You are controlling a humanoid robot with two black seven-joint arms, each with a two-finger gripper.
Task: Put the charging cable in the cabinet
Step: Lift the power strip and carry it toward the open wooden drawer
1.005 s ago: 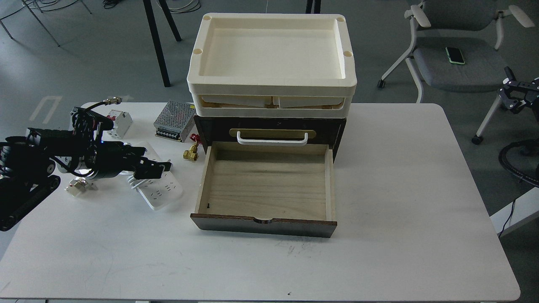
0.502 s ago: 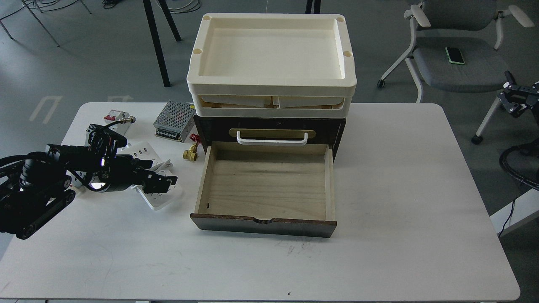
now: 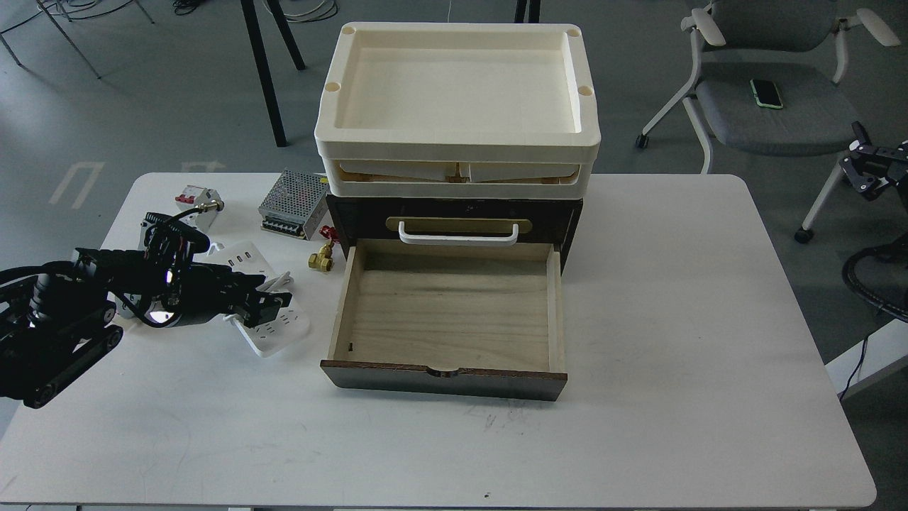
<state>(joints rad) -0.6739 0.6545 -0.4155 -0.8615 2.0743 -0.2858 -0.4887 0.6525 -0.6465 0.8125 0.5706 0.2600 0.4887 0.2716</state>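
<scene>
1. Left gripper (image 3: pixel 273 301) is sitting over the middle of the charging cable (image 3: pixel 273 330); fingers dark and overlapping, so can't tell if it's clamping or slack.
2. Charging cable is lying flat on the table (image 3: pixel 638 426), just left of the cabinet (image 3: pixel 454 213).
3. Cabinet's bottom drawer (image 3: pixel 447 319) is standing pulled out.
4. Right gripper (image 3: pixel 869 170) is hanging off the table's right edge; too small to tell its state.

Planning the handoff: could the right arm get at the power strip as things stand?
Probably not: the right gripper sits off the table's far right edge, while the power strip lies left of the open drawer, under the left gripper.
</scene>
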